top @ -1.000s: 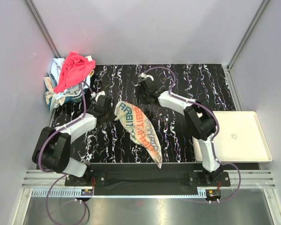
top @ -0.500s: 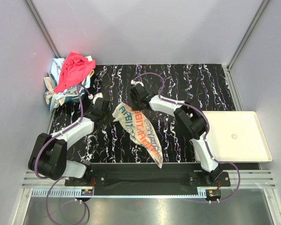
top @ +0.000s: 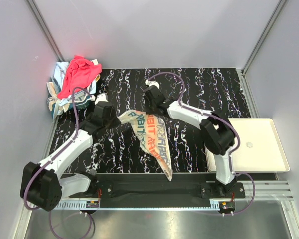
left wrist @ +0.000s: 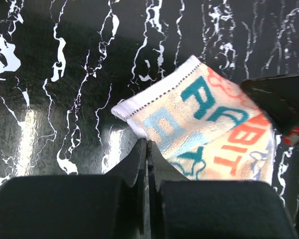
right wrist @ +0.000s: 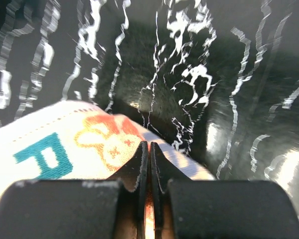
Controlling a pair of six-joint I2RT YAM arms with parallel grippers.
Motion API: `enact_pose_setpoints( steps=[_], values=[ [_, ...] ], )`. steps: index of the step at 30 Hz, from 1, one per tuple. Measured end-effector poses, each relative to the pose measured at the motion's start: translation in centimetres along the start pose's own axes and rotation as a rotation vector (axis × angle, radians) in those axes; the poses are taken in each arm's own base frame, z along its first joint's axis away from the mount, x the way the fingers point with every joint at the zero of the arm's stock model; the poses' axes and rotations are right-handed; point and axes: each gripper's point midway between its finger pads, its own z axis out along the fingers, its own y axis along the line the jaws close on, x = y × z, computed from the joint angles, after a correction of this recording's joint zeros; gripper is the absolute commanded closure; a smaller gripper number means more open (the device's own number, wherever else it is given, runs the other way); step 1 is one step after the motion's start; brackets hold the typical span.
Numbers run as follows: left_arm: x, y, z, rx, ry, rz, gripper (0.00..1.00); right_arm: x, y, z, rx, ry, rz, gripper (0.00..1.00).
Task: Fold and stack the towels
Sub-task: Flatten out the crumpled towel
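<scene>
Cream terry towel (top: 152,140), hemmed and block-lettered, has a corner pinched in the left gripper (left wrist: 147,145) and its top edge in the right gripper (right wrist: 148,146).

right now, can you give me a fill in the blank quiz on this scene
The left gripper and right gripper are both ____ on the lettered towel.
The pink towel lies on ____ of the pile.
The tray lies on the robot's ____.
The table is black with ____ veins.
Missing: shut; top; right; white.
</scene>
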Motion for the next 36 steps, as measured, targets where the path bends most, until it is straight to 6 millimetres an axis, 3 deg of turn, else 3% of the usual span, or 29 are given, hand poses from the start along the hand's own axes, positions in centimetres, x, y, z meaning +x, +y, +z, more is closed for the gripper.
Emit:
enact_pose_setpoints(
  steps=[5, 7, 10, 15, 20, 26, 30, 33, 36],
  values=[
    [-0.9, -1.2, -2.1, 0.029, -0.018, 0.021, 1.0, -3.5, 0.3, -5.0, -0.013, -0.105, 0.012, 1.0],
    [-2.0, -2.5, -3.9, 0.064, -0.05, 0.042, 1.0, -5.0, 0.5, -7.7, -0.018, -0.159, 0.006, 1.0],
    [-4.5, -5.4, -8.0, 0.154, -0.129, 0.079, 1.0, -7.3, 1.1, -12.1, -0.037, -0.249, -0.017, 1.0],
    [-8.3, -9.6, -17.4, 0.369, -0.289, 0.097, 1.0, -9.5, 2.6, -20.4, -0.102, -0.402, -0.069, 0.99],
    [-9.5, -10.3, -23.5, 0.517, -0.361, 0.081, 1.0, -9.4, 4.2, -27.2, -0.209, -0.504, -0.095, 0.98],
    [-8.9, -10.4, -24.9, 0.561, -0.342, 0.095, 1.0, -9.1, 4.4, -30.7, -0.264, -0.54, -0.094, 0.97],
    [-9.7, -11.4, -25.5, 0.574, -0.347, 0.093, 1.0, -9.6, 4.0, -32.2, -0.268, -0.571, -0.082, 0.93],
    [-11.4, -12.6, -24.8, 0.535, -0.37, 0.086, 1.0, -10.7, 3.7, -31.9, -0.217, -0.586, -0.091, 0.93],
    [-13.5, -13.9, -21.9, 0.448, -0.389, 0.08, 1.0, -12.2, 3.1, -29.8, -0.138, -0.59, -0.114, 0.97]
  ],
)
